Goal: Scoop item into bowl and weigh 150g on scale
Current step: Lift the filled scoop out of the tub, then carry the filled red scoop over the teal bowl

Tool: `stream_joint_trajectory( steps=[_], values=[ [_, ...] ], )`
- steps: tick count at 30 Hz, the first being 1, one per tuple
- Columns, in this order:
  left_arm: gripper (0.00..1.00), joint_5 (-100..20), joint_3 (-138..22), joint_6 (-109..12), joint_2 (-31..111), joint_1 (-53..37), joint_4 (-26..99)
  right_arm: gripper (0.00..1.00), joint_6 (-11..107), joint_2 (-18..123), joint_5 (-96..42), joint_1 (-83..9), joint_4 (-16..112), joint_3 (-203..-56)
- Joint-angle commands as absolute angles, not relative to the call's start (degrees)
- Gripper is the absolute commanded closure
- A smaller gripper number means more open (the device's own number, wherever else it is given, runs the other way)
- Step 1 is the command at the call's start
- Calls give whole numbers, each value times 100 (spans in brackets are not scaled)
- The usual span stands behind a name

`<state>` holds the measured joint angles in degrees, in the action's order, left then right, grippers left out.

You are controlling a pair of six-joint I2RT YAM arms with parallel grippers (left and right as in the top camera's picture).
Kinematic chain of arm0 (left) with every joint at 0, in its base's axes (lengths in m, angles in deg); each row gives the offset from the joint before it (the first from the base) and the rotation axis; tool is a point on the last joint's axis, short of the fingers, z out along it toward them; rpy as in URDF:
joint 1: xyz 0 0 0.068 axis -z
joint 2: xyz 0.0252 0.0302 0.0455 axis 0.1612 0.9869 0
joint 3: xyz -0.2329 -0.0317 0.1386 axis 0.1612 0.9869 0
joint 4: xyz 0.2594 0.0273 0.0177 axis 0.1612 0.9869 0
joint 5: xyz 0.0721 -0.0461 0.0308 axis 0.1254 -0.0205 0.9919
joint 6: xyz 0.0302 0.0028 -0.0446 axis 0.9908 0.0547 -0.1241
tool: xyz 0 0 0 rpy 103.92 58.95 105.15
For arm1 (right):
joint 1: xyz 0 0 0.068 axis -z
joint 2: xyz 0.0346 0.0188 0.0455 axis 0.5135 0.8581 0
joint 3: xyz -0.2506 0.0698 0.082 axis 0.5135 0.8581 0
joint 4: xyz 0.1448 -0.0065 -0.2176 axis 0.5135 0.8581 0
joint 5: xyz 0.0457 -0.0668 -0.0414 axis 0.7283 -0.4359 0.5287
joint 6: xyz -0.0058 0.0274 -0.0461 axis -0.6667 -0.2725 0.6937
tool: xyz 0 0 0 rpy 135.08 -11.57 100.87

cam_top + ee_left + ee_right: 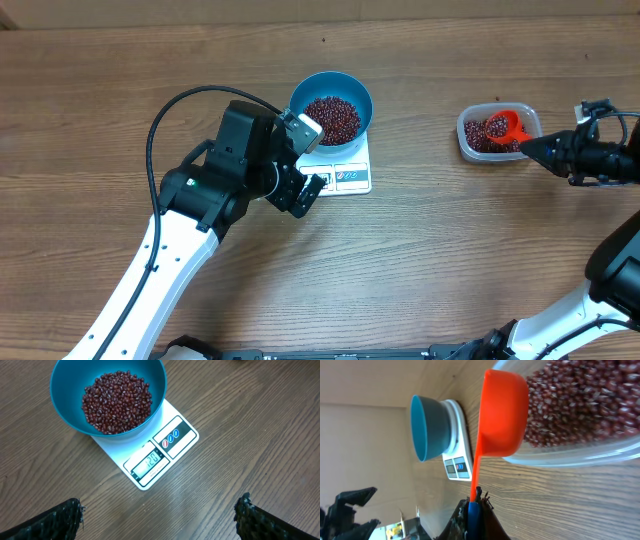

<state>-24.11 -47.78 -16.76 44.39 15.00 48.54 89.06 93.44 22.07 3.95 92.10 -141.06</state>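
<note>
1. Gripping the blue handle of the scoop (502, 410), your right tool (474, 506) is clamped shut on it. Hold firm so the cup cannot roll.
2. Just past it, the cup is held above the near edge of the clear tub (560, 457), clear of the beans (585, 400) stored there. From above it seems to carry some already, though how full it is I cannot tell.
3. Take only a small load. Judging by the far end, little is missing, so a heaped cup risks overshooting.
4. Lift with the cup level and cross the bare wooden surface (430, 260) slowly. The tub and the scale (177, 435) are well apart, and a tilt would scatter grains.
5. Further off, the blue bowl (62, 390) stands on the scale, already holding a deep heap of beans. The display (150, 461) appears to read 120, short of target.
6. Tip over the bowl's middle in a trickle, pausing so that the reading can settle. Stop the moment it arrives.
7. Farthest, your left tool (157, 512) hangs wide open above the surface near the scale's display edge, holding nothing. Leave it off the scale, since a touch would spoil the reading.
8. Count: two tools, one scoop, one tub, one bowl, one scale; beans in two heaps, far too many to number.
</note>
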Motion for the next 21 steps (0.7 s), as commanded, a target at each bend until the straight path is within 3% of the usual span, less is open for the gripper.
stream_joint_trajectory(
  steps=[1, 12, 21],
  values=[
    [0, -2415, -4910, -1757, 4367, 1510, 4854, 96, 9243, 9325, 2605, 222, 9260, -14106],
    [0, -2415, -4910, -1757, 4367, 1510, 4854, 96, 9011, 9303, 2644, -1069, 9402, -14664],
    [0, -2415, -4910, -1757, 4367, 1510, 4854, 96, 7700, 9303, 2076, -2407, 8707, -15337]
  ],
)
